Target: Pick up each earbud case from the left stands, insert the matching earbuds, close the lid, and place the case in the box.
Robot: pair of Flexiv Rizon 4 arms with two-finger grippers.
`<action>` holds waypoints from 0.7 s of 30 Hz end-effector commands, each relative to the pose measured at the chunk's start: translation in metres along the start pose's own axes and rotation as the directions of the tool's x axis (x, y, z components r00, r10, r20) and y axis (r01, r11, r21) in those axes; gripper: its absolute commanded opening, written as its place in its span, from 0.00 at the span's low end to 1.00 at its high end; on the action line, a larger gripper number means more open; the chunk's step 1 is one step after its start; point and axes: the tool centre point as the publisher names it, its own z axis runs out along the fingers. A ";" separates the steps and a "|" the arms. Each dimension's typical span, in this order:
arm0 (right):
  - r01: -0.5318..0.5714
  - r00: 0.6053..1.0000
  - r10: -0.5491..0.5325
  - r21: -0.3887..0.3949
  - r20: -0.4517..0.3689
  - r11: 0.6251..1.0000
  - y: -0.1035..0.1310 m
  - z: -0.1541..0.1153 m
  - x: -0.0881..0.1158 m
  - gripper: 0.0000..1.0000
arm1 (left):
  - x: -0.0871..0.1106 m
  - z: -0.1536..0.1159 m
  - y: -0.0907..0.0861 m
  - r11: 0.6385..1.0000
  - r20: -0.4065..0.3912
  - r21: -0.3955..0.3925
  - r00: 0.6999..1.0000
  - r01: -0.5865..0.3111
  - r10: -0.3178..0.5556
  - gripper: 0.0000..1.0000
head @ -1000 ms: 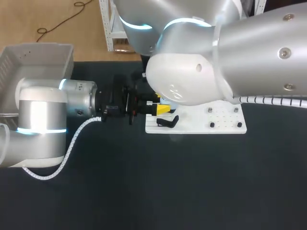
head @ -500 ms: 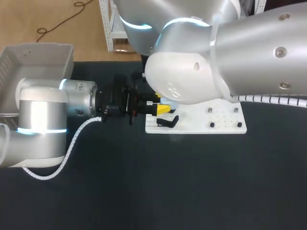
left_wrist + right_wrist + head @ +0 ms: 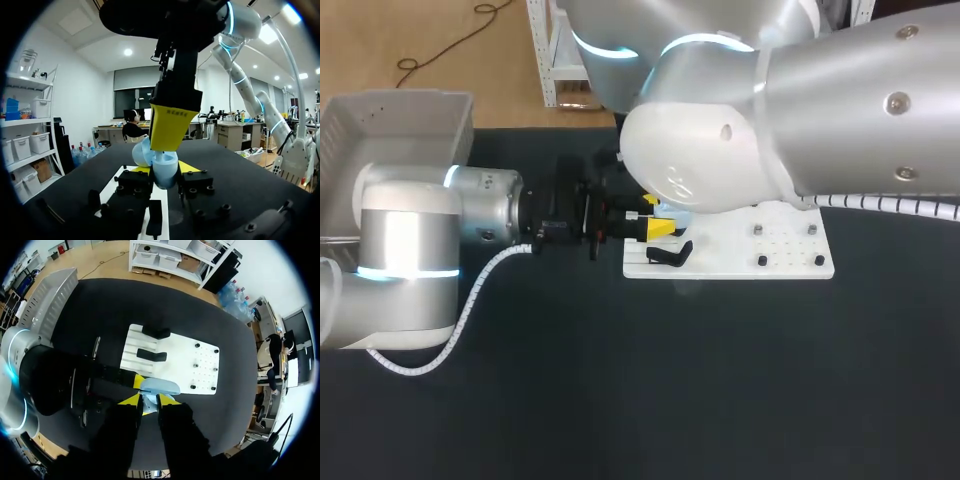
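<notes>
Black table (image 3: 720,380); earbud case (image 3: 164,167) opening upward

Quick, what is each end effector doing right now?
Left end effector: closed on the light blue plastic earbud case.
Right end effector: pointing down above the earbud case.

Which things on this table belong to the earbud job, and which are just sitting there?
In use: light blue earbud case, left gripper holding it, right gripper above it, white stand board, grey box.
Idle right now: empty black stands, small black pegs at the board's other end.
</notes>
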 end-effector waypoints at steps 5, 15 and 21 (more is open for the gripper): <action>0.001 1.000 0.000 -0.011 0.008 1.000 -0.001 -0.001 0.003 0.57 | -0.001 -0.001 -0.001 1.000 0.000 0.001 1.000 -0.001 0.001 0.00; -0.069 0.996 0.075 -0.103 0.050 0.992 -0.020 -0.029 0.002 0.86 | -0.001 -0.001 -0.001 1.000 0.000 0.001 1.000 -0.001 0.001 0.00; -0.175 0.980 0.190 -0.179 0.068 0.968 -0.055 -0.027 -0.020 1.00 | -0.001 -0.001 -0.001 1.000 0.000 0.001 1.000 -0.001 0.001 0.00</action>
